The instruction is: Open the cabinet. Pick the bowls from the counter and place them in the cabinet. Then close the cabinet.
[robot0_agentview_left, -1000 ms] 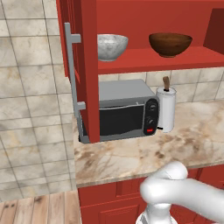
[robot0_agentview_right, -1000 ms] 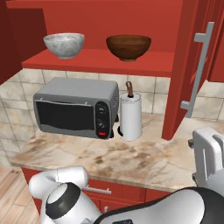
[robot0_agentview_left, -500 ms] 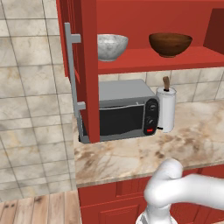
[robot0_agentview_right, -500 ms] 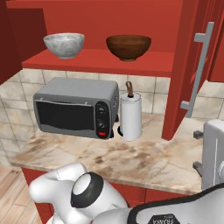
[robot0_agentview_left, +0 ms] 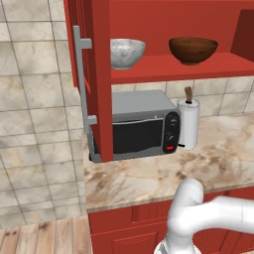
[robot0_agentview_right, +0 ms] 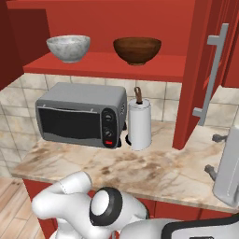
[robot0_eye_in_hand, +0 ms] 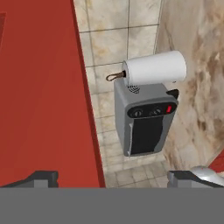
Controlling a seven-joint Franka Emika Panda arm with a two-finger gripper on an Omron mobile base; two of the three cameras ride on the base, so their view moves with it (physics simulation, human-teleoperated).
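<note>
My gripper was empty, with its two tips spread wide apart. Both bowls sat on the red shelf inside the cabinet, the grey speckled bowl beside the brown bowl, high above the bench. So I judged the last job was to shut the doors. Ahead of my gripper I saw the microwave and the paper towel roll, with a big red cabinet side close by on one side. The doors stood open. I thought I should reach for the long grey handle, push the door slowly, and keep clear of the bowls and the towel roll.
</note>
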